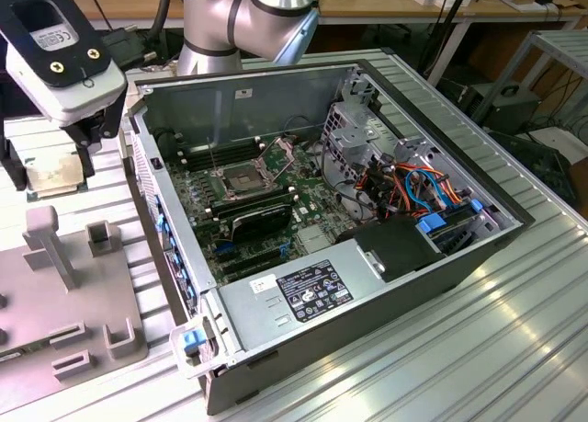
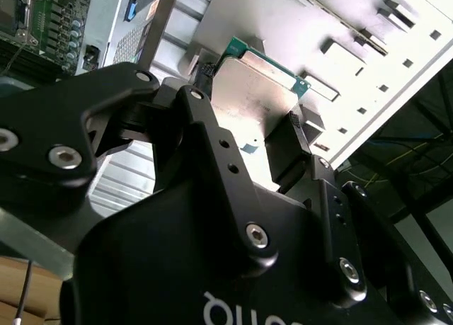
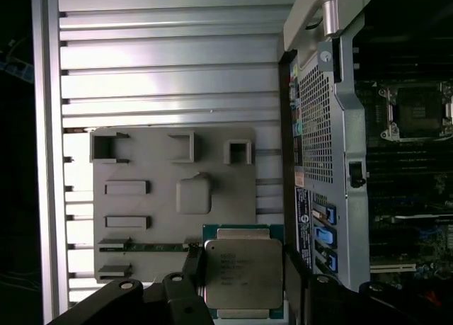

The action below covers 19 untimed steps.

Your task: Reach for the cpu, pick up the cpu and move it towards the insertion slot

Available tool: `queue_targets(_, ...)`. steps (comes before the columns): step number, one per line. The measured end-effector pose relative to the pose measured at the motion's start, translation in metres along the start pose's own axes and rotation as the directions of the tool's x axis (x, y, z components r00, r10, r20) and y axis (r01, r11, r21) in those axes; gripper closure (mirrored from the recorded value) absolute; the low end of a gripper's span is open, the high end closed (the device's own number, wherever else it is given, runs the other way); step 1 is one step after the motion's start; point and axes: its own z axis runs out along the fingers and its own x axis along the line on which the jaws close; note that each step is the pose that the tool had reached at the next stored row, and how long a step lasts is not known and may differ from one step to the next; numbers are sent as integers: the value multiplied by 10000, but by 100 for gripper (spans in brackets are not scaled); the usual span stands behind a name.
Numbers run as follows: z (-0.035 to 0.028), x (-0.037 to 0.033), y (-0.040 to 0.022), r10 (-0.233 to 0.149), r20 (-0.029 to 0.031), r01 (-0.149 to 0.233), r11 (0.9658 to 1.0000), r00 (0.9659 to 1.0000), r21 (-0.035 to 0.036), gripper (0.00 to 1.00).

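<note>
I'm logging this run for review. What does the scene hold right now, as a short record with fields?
gripper: black two-finger gripper closed on the chip's two opposite edges
held item: thin square silver-faced cpu with green border, lifted clear
cpu position: above the grey plastic fixture plate, outside the case
insertion slot: square silver-framed socket on the green motherboard, flap raised, dark centre
case: open grey metal computer case on ribbed aluminium table

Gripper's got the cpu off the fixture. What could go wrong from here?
1. The gripper pinches the cpu only by its edges; a tilt or slip could drop it.
2. The insertion slot sits deep inside the case, so the chassis wall lies in the path.
3. The socket's raised flap could snag.
</note>
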Motion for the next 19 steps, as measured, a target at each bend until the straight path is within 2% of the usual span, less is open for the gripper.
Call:
queue_targets(13,1,-178,6,0,0,0,10000,10000,0,45)
queue_targets(19,2,-291,10,1,1,-1,10000,10000,0,45)
